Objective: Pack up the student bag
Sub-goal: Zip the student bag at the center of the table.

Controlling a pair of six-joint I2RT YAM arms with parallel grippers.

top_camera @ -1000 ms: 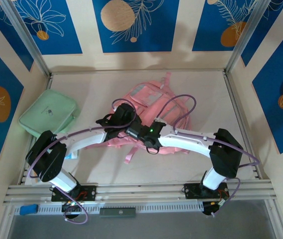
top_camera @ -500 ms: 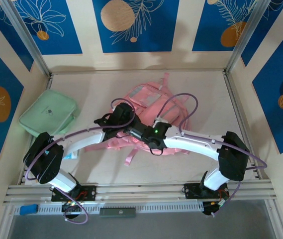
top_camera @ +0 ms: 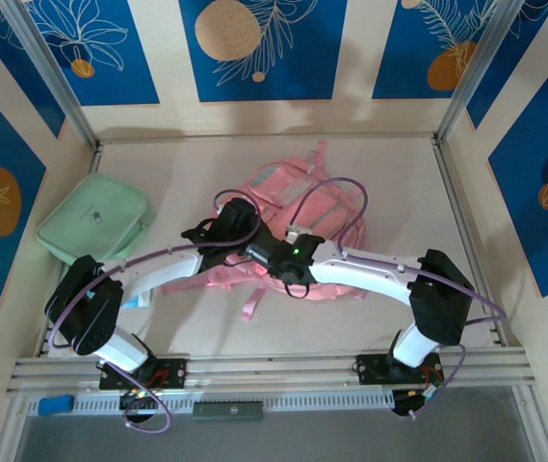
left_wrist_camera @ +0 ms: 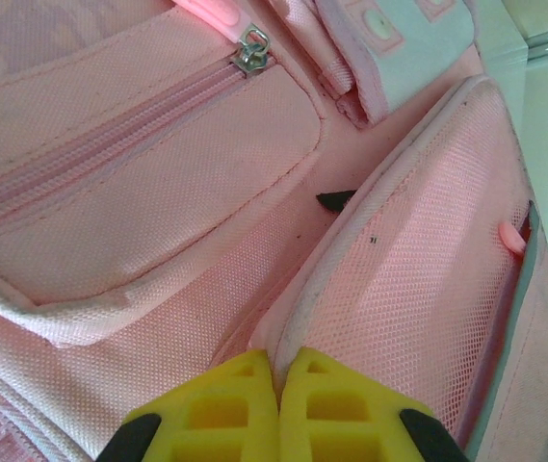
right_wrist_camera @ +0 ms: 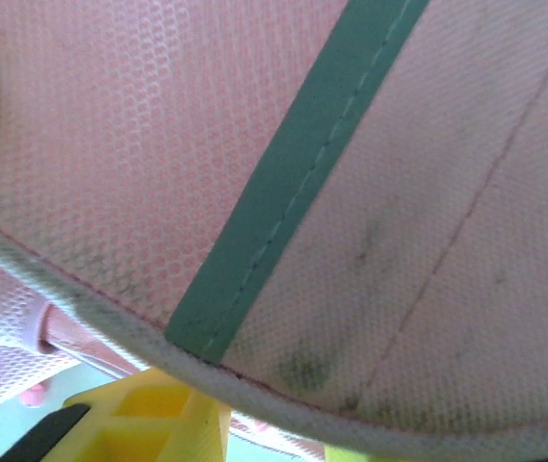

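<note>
Left gripper point(left_wrist_camera: 275, 366) has its yellow fingers pressed together, pinching the piped edge of a mesh panel point(left_wrist_camera: 418, 269) on the bag point(left_wrist_camera: 139, 144). Right gripper point(right_wrist_camera: 274, 423) is trickier. A bag rim with a grey strip point(right_wrist_camera: 302, 183) lies right across its fingers, so honestly I can't tell if it's clamped or has a gap left.

From above, the bag lies flat around the middle of the table point(top_camera: 187, 164). Both arms reach in over its near side, with the grippers close to each other. A mint case point(top_camera: 95, 226) sits well off to the left by the wall, untouched.

My read: this is the open-it-up step. Nothing is packed that I can see, and the front pocket zip point(left_wrist_camera: 252, 48) looks shut. Both grippers are on edges of what I'd guess is the main opening.

Next up, the right one needs a firm bite on that rim. Then the two should pull away from each other to spread the mouth. The fabric's floppy, so a shallow pinch could slip. After that, one arm has to let go and fetch the case, which is probably what goes in.

Count: one bag, one case, two grippers.
</note>
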